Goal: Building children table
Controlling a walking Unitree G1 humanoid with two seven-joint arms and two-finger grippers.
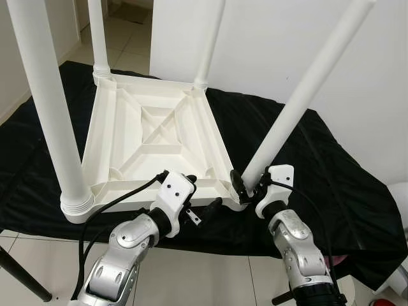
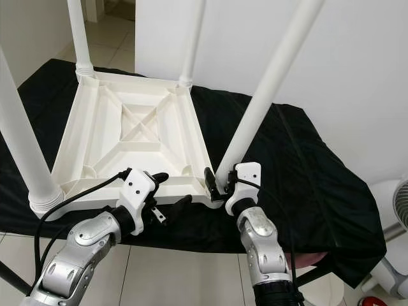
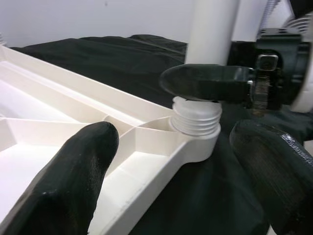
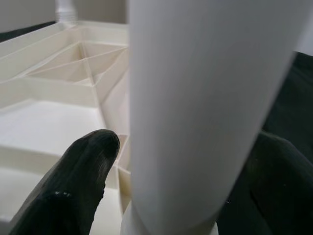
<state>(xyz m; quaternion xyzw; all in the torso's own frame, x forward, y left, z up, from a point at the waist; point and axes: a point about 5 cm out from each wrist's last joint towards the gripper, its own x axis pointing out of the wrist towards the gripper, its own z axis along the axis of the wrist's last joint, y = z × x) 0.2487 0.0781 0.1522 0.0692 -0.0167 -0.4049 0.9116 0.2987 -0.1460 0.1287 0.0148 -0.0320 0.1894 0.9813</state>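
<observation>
Nearest the camera, the right tool [image 1: 250, 189] is seen open around the base of the near-right leg [image 1: 299, 95], one black finger on each side of the white tube just above its threaded collar [image 3: 195, 117]. The leg leans outward to the right rather than standing straight, so it is judged not yet fully seated in its corner socket; the low position looks chosen so the tube can be steered and turned close to the thread.

Just beside it, the left tool [image 1: 203, 196] is held with its fingers [image 3: 63, 181] spread apart, one above the ribbed inside of the frame and the other outside the near rim, straddling the edge next to that same corner. Whether the plastic is actually touched cannot be told. This placement is taken as a brace, so that the frame is kept from shifting while the leg is worked.

The children's table [image 1: 156, 137] is laid upside down on the black-draped tabletop [image 1: 331, 185], its ribbed underside facing up so the sockets can be reached. The near-left leg [image 1: 54, 108] stands upright in its corner.

Farther back, the far-left leg [image 1: 97, 35] and the far-right leg [image 1: 210, 41] are seen upright in the rear corners, before a white wall [image 1: 287, 38] and tiled floor [image 1: 121, 38].
</observation>
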